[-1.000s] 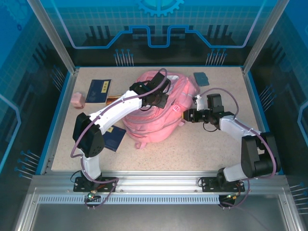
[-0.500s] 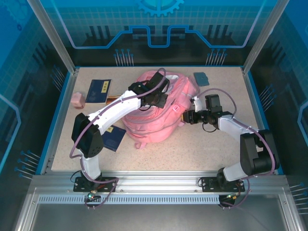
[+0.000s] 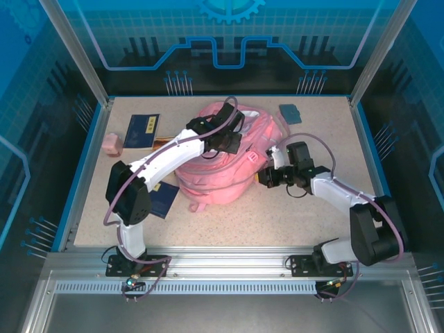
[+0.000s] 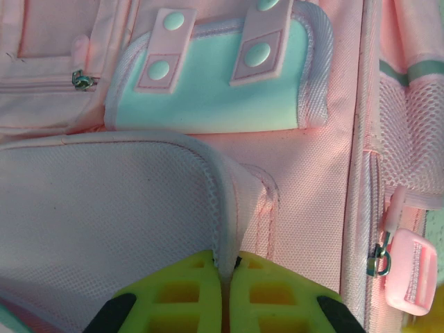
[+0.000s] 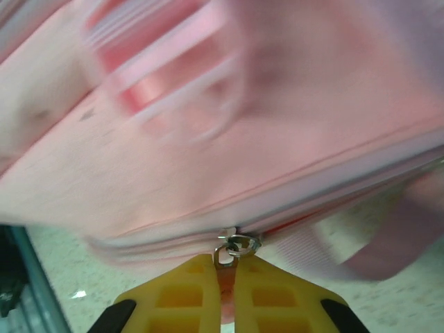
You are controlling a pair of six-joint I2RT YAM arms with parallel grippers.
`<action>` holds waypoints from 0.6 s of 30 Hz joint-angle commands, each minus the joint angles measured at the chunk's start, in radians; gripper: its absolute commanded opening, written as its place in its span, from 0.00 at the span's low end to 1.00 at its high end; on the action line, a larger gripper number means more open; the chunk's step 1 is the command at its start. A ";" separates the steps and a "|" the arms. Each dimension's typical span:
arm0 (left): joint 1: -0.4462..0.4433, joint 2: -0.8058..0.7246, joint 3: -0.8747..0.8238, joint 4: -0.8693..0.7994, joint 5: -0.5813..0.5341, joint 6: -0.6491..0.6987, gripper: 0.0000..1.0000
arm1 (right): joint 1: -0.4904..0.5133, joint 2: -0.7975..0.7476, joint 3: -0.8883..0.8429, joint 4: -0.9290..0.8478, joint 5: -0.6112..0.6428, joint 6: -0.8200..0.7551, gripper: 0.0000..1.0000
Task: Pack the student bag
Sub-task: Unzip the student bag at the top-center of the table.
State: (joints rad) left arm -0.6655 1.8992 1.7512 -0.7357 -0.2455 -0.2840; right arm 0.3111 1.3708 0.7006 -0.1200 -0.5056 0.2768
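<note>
The student bag (image 3: 222, 177), slumped at the middle of the table (image 3: 291, 215), looks soft, light and floppy, so firm trim gives the surest hold: the left gripper (image 4: 225, 267) pinches its jaws on a piped flap edge (image 4: 218, 201), while the right gripper (image 5: 223, 270) clamps a zip pull (image 5: 229, 250).

My left arm (image 3: 170, 154) stretches toward two o'clock, left gripper (image 4: 225, 269) pinched closed. My right gripper (image 5: 226, 272) points to nine o'clock, clamped too.

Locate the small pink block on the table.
In the top view, the small pink block lies on the table, far left near its blue edge, just left of the dark blue booklet and well apart from the student bag.
</note>
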 commanded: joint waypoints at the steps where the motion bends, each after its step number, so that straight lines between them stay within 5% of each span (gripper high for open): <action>1: 0.016 0.040 0.079 0.170 -0.046 -0.095 0.00 | 0.056 -0.051 -0.052 -0.007 -0.044 0.092 0.11; 13: 0.019 0.103 0.136 0.158 0.073 -0.151 0.00 | 0.165 0.013 -0.054 0.158 -0.016 0.236 0.12; 18: 0.058 0.011 0.063 0.095 0.191 -0.027 0.47 | 0.059 -0.034 -0.035 0.092 0.020 0.224 0.11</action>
State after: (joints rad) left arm -0.6392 2.0026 1.8256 -0.6605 -0.1326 -0.3805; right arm 0.4255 1.3731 0.6415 0.0017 -0.4965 0.4904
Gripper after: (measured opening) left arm 0.428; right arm 0.116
